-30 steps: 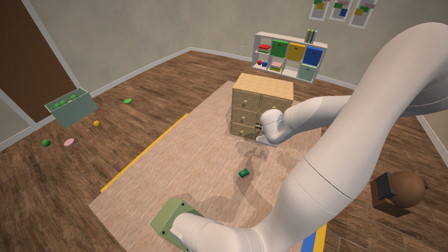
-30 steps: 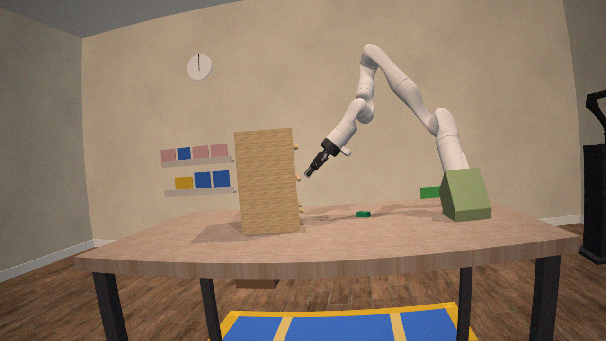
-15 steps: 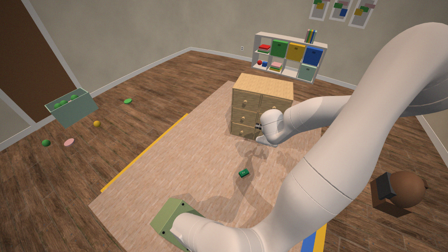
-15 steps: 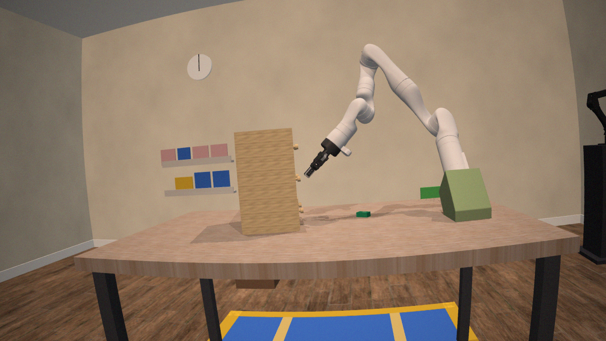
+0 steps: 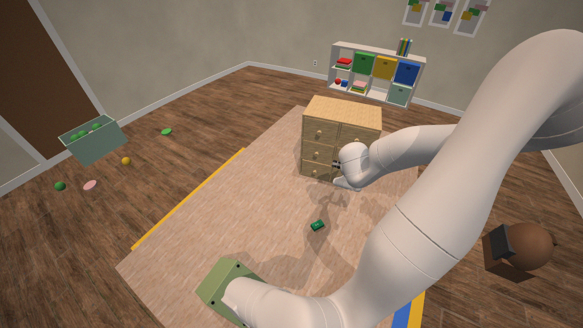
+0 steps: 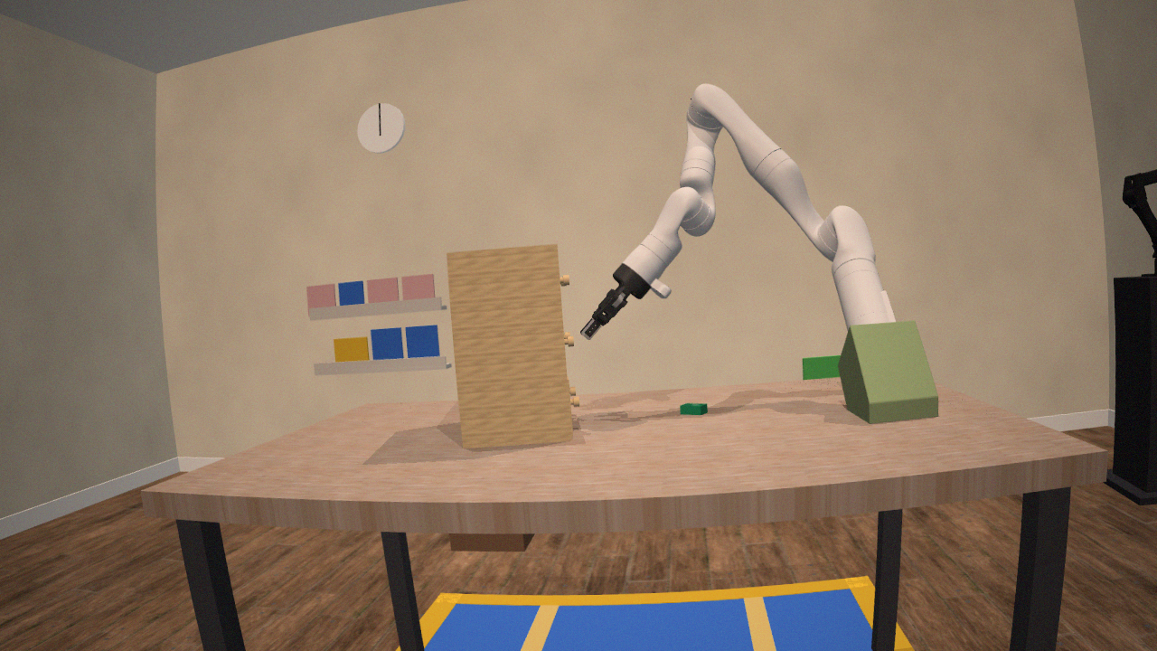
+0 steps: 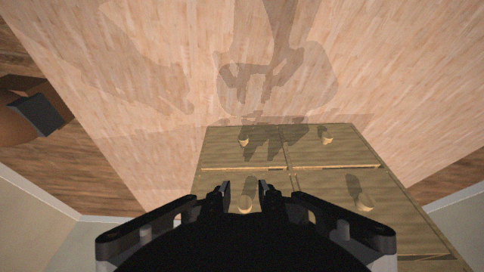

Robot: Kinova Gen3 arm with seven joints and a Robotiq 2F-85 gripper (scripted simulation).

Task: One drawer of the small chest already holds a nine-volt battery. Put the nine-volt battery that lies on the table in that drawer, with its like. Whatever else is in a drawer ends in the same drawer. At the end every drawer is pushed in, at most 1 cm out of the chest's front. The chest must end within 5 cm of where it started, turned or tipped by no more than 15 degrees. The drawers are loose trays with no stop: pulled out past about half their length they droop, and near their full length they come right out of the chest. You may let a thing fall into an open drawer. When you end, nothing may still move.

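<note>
Lining up our narrowly parted, empty tool point(image 5: 336, 164) point(image 6: 587, 333) point(image 7: 244, 189), we should straddle the knob point(image 7: 245, 204) squarely, then draw gently, stopping before half-length.

Wood-grain table point(image 5: 228, 212) point(image 6: 647, 469) point(image 7: 170, 45); chest point(image 5: 344, 110) point(image 6: 511, 348) point(image 7: 329, 155) near one short edge; green battery point(image 5: 317, 224) point(image 6: 693, 409) between short edges; green arm base point(image 5: 216, 277) point(image 6: 889, 372) near opposite short edge.

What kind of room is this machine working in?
It looks like a playroom or child's room, perhaps set up for robot work: a low cubby shelf with coloured bins, balls in a tub, and bright pictures on the wall.
</note>
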